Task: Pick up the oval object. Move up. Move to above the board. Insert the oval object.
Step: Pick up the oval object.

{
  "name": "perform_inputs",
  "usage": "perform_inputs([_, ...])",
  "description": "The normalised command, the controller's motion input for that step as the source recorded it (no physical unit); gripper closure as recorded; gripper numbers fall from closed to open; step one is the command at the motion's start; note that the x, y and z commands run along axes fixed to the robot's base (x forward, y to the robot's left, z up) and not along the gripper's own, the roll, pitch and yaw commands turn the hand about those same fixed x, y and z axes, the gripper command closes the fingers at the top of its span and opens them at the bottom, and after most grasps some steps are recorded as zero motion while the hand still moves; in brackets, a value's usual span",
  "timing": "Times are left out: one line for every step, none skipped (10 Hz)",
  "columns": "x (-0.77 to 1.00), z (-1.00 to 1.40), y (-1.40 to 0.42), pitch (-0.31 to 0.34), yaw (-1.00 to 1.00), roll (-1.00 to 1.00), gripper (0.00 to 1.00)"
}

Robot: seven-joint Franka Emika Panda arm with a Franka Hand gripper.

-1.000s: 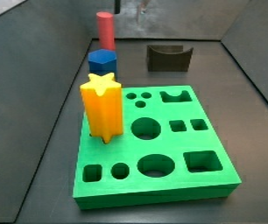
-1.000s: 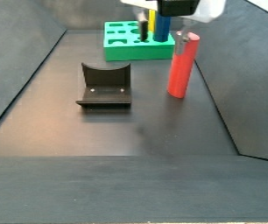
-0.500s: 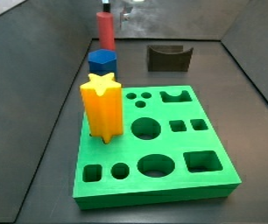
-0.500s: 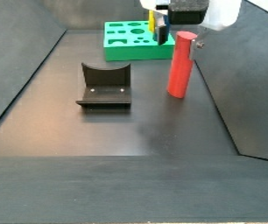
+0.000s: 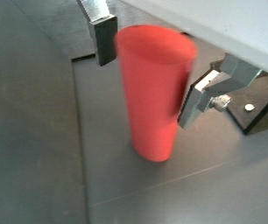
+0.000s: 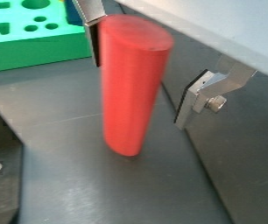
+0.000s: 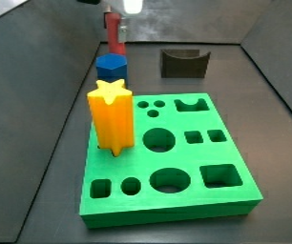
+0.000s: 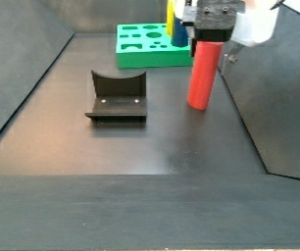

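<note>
My gripper (image 5: 148, 68) sits over the top of the oval object (image 5: 153, 92), with its 2 silver fingers (image 6: 197, 96) spread to either side of the red-pink peg. In both wrist views the jaws stand wide enough that one finger lies close against the peg's side while the opposite finger stands off it with a visible gap, so I have no hold on it. The peg stands upright on the dark floor (image 6: 89, 188), its flat top level with my fingers and its foot well below them. In a side view my gripper (image 8: 216, 29) hangs right at the top of the oval object (image 8: 203, 76), and the white body of my wrist shows just beside it. The board (image 6: 25, 35) lies beyond the peg from my gripper, apart from it, a bright green slab with cut-out holes. In a side view the board (image 7: 175, 152) carries an orange-yellow star peg (image 7: 109, 116) standing upright in it, and a blue hexagonal block (image 7: 111, 67) sits in the board at the corner nearest the oval object (image 7: 113, 31). The fixture (image 8: 116, 95) stands on the floor off to one side of my gripper, well apart from the peg.
</note>
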Motion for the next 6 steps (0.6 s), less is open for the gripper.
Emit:
perform_inputs([-0.14, -0.07, -0.04, -0.066, 0.11, 0.00, 0.00])
perform_inputs([0.00, -0.11, -0.08, -0.053, 0.47, 0.00, 0.00])
perform_inputs([-0.05, -0.13, -0.03, -0.066, 0.46, -0.05, 0.00])
perform_inputs([0.00, -0.09, 0.00, -0.009, 0.51, -0.06, 0.00])
perform_inputs([0.00, 0.00, 0.00, 0.000, 0.00, 0.00, 0.00])
perform_inputs([0.00, 0.00, 0.00, 0.000, 0.00, 0.00, 1.00])
